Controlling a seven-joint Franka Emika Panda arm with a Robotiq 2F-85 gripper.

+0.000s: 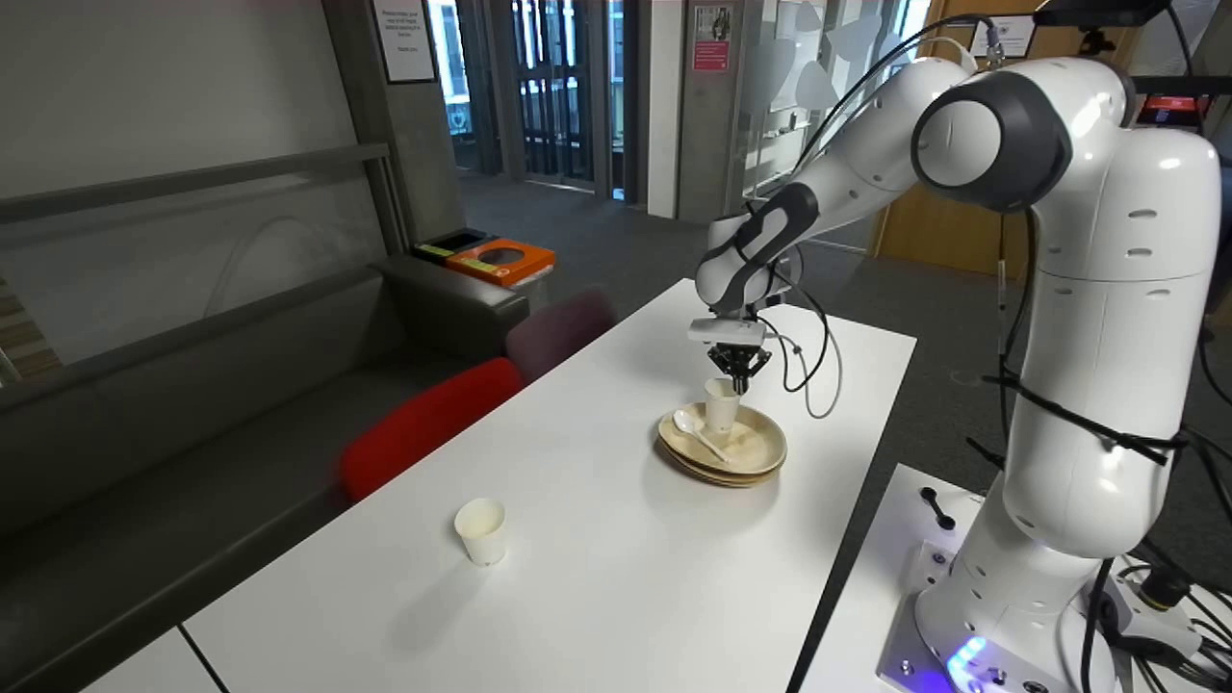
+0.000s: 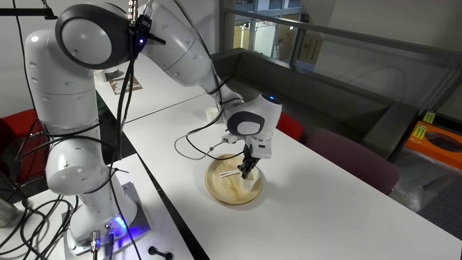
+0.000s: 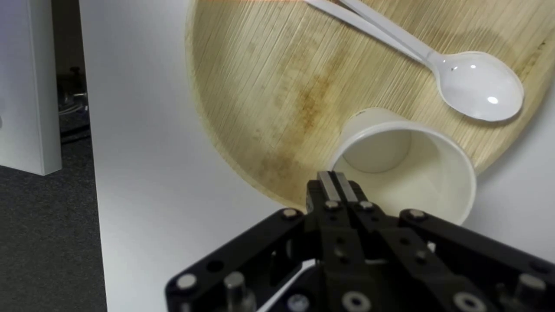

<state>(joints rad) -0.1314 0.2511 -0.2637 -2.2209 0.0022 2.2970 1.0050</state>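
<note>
My gripper (image 3: 337, 177) points down, its two fingertips brought together over the near rim of a white paper cup (image 3: 433, 173). The rim runs in between the tips, one finger inside the cup, the other outside. In both exterior views the cup (image 1: 721, 406) looks upright or nearly so at the edge area of a stack of round tan plates (image 1: 760, 450); whether its base touches the top plate cannot be told. On that plate lies a white plastic spoon (image 3: 481, 86), its handle crossing a second white handle (image 3: 355, 21). Fingers (image 2: 245, 175) hide part of the cup's rim.
Another white cup (image 1: 481, 531) stands apart on the white table (image 1: 597, 577). Cables (image 1: 818, 385) hang in a loop beside the wrist. A red chair (image 1: 428, 423), a purple chair (image 2: 353, 159) and a grey bench (image 1: 241, 385) line the far side. The tabletop edge lies near the plates.
</note>
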